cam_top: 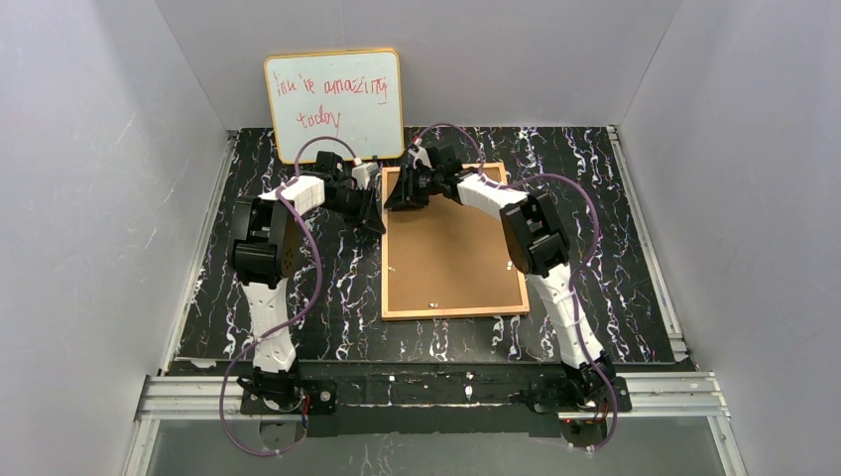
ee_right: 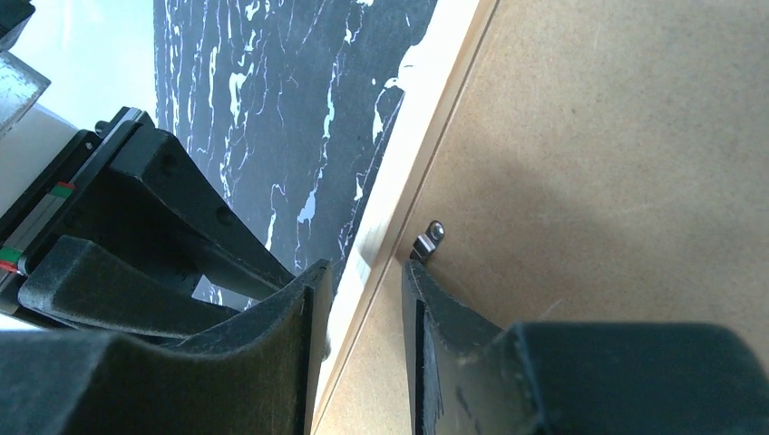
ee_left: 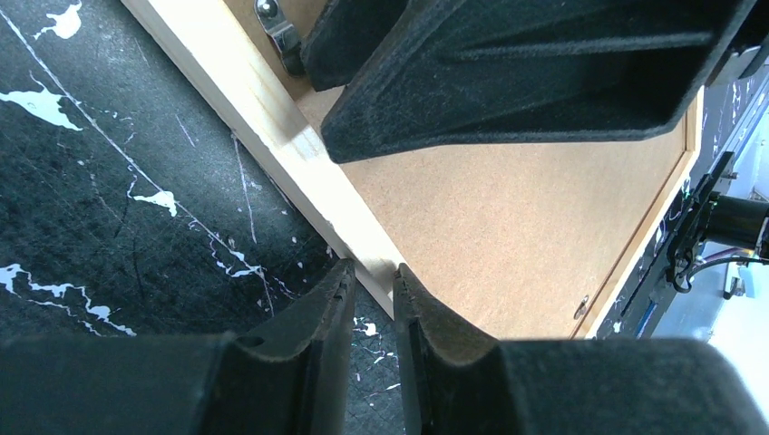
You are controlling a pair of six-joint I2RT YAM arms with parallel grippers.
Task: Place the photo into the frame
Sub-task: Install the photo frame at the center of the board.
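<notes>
Two claws are meeting at the far left corner of the frame [cam_top: 451, 253], which is lying back-up on the table [cam_top: 337, 297]. Your left gripper [ee_left: 372, 276] is pinching its wooden rail, jaws nearly closed. Your right gripper [ee_right: 363, 272] is at the small metal clip just inside the rail, jaws wider; I cannot tell whether it is clamping.

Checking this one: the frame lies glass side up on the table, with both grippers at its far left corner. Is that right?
No. The frame lies back up: the top external view shows its brown fibreboard, not glass. It is on the table, with the left gripper and right gripper at its far left corner.
</notes>
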